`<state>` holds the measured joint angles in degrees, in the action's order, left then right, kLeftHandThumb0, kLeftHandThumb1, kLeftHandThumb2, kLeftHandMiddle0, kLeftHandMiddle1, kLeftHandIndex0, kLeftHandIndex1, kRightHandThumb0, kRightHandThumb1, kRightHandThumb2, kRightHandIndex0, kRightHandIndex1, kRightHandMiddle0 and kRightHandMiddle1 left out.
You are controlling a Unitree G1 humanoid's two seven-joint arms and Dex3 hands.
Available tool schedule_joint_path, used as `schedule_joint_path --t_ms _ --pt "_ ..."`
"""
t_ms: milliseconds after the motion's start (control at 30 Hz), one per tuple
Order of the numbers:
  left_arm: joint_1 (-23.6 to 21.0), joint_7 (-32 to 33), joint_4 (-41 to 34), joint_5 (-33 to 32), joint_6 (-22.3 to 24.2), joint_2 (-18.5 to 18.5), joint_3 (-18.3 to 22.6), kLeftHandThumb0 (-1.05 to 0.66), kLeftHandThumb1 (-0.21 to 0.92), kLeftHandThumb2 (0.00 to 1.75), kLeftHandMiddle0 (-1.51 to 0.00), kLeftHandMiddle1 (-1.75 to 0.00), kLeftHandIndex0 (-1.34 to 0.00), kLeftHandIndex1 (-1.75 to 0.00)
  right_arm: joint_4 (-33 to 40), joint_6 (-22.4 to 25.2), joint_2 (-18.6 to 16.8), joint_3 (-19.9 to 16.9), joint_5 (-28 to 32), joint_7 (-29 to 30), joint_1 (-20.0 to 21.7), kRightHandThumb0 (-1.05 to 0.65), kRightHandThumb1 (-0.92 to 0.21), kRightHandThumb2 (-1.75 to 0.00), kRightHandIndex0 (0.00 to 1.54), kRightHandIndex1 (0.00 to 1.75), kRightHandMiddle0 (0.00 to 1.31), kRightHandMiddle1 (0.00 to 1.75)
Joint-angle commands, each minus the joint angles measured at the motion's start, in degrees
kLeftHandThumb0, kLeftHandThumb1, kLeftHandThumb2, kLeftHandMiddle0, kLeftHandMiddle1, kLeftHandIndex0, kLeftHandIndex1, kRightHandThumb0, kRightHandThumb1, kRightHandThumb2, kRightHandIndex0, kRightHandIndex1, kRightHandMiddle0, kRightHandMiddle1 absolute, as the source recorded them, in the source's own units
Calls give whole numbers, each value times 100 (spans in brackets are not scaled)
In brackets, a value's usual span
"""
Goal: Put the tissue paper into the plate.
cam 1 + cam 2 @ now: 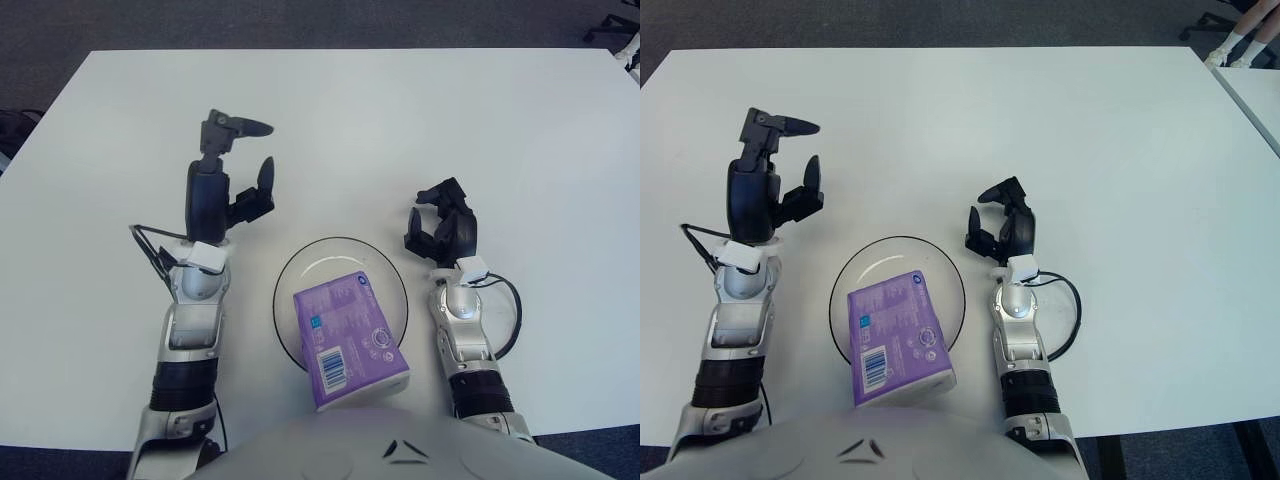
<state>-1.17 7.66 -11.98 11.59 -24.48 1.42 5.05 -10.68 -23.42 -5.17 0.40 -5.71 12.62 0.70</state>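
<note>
Left robot hand [228, 180] open and empty; one tissue pack [348, 339] lies in one plate [292, 283]

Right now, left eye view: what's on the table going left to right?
Black three-finger left hand, open, raised over the white table → clear glass plate holding the purple tissue pack → black right hand, curled and empty.

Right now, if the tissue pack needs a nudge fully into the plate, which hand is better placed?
Probably right. The right hand sits beside the clear round plate, nearer the purple tissue pack overhanging its near rim; the open left hand shows farther off.
</note>
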Motion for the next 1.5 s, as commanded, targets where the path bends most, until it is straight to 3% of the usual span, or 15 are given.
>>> schedule_joint_path --t_ms 0,133,333,567,900,1467 --pt "187 222 31 -219 248 -256 80 -42 53 105 -95 -175 -44 -175 -755 374 112 -119 -31 10 -583 -41 -55 -103 64 150 43 175" --pt "259 381 -73 -200 538 -446 103 -43 50 110 -100 -175 -47 -175 -752 392 115 -121 -21 -6 -584 -41 -55 -103 64 150 43 175" --pt "458 862 -484 128 1748 -905 110 -43 47 114 -106 -175 -49 -175 -781 404 127 -134 -16 -10 -563 -41 -55 -103 64 149 43 175" --pt "689 1124 -522 230 2208 -1051 58 -43 46 114 -110 -175 -50 -175 -767 414 115 -116 -50 17 -553 -41 -55 -103 64 149 43 175" --pt "890 1343 -328 83 2338 -1028 63 -44 43 118 -112 -175 -52 -175 -747 416 83 -105 -64 51 -554 -41 -55 -103 65 150 43 175" --pt "1272 1159 357 -22 1991 -765 -75 -45 41 121 -112 -175 -53 -175 -573 549 39 -52 -110 113 -620 -41 -56 -101 64 150 42 175"
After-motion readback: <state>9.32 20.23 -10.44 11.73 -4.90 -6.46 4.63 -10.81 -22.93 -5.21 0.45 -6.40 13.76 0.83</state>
